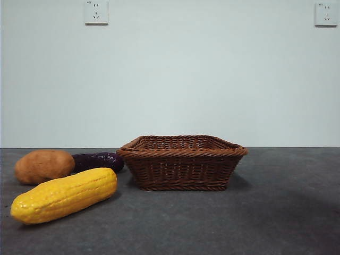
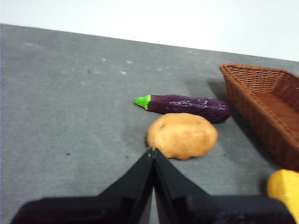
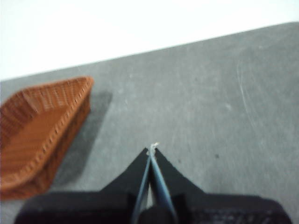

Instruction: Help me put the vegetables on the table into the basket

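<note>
The brown wicker basket (image 1: 182,161) stands empty at the middle of the table. Left of it lie the yellow corn cob (image 1: 65,194), the orange-brown potato (image 1: 43,166) and the dark purple eggplant (image 1: 98,161). My left gripper (image 2: 153,151) is shut and empty above the table, its tips close to the potato (image 2: 182,135), with the eggplant (image 2: 187,104) beyond it, the basket (image 2: 266,112) and an end of the corn (image 2: 285,189) to the side. My right gripper (image 3: 152,148) is shut and empty over bare table beside the basket (image 3: 39,128). Neither gripper shows in the front view.
The dark grey table (image 1: 287,212) stretches to the right of the basket. A pale wall with two sockets (image 1: 96,11) stands behind the table.
</note>
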Controlling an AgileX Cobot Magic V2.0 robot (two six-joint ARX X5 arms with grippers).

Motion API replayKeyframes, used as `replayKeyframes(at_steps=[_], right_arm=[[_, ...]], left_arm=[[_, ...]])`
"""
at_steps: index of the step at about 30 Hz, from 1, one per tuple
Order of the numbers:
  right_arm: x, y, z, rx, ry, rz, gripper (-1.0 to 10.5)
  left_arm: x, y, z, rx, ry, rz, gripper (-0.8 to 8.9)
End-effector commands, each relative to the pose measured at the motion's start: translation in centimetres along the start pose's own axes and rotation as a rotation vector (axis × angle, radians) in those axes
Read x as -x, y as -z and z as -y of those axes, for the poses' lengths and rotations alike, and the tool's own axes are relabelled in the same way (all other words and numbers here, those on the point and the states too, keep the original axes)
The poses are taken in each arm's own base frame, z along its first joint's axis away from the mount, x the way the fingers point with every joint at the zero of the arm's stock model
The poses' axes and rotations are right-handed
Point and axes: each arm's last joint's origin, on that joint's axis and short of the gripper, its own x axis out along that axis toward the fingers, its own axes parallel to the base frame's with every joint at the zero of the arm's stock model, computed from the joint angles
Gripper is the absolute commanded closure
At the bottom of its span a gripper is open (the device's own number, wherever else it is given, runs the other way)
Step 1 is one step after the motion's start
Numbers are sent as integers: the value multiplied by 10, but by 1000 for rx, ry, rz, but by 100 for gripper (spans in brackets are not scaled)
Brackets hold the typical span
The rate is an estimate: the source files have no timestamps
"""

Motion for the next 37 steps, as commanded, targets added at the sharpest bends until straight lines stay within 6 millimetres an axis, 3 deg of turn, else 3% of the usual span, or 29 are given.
replayKeyframes(at_steps=[1, 9, 26, 32, 37], right_arm=[[6, -17, -4, -38, -12, 53, 957], [14, -60, -13, -78, -37, 70, 957], [15, -158, -37, 82, -177, -359, 957], [14, -175, -42, 116, -245, -482, 956], [10, -175, -42, 122, -279, -557, 956]], left_arm=[[3, -12, 3, 45, 23, 23, 820], [10, -53, 12, 42, 58, 28, 820], [11, -144, 33, -13, 277, -232, 820], [19, -165, 40, -61, 325, -340, 820], [23, -174, 46, -87, 361, -360, 820]])
